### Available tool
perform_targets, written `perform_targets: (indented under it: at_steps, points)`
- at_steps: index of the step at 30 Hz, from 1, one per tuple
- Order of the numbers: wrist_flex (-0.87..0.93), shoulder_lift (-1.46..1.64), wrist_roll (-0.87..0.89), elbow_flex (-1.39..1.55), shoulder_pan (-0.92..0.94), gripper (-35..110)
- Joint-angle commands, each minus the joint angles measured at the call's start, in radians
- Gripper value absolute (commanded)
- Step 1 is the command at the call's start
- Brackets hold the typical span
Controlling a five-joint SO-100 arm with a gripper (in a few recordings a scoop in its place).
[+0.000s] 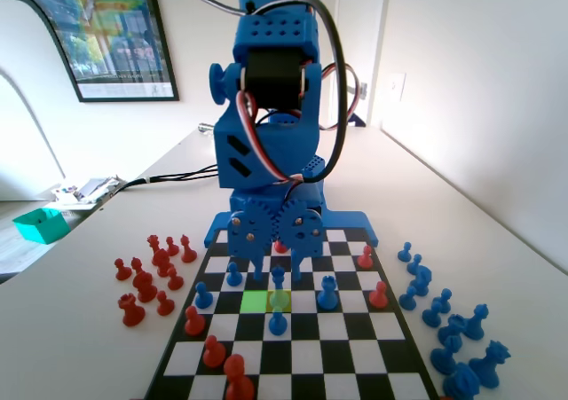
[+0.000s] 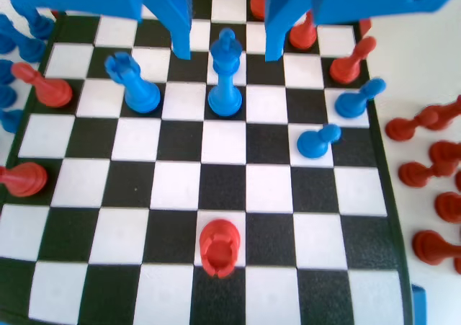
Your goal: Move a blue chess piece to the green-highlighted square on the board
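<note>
The blue chess piece (image 1: 278, 282) (image 2: 225, 87) stands upright between the jaws of the gripper (image 1: 279, 276) (image 2: 228, 55), long axis vertical, head up. It is slim, with a flared base and a knobbed top. The jaws are part open, clear of it on both sides. In the fixed view, the green-highlighted square (image 1: 256, 301) lies under the jaw on the image's left.

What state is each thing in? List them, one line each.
Tall blue piece: upright, between the jaws, not gripped.
Gripper: part open, lowered, one jaw on each side of that piece.
Green square: empty.
</note>
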Motion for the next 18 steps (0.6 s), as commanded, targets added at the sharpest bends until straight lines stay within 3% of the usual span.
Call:
perform_targets:
  at_steps: [1,13,18]
  points:
    - [-0.006,0.006,-0.023,-0.028,0.003,16]
    - [-0.060,-0.018,-0.060,0.002,0.009,14]
    - [-0.063,-0.020,-0.077,0.002,0.009,6]
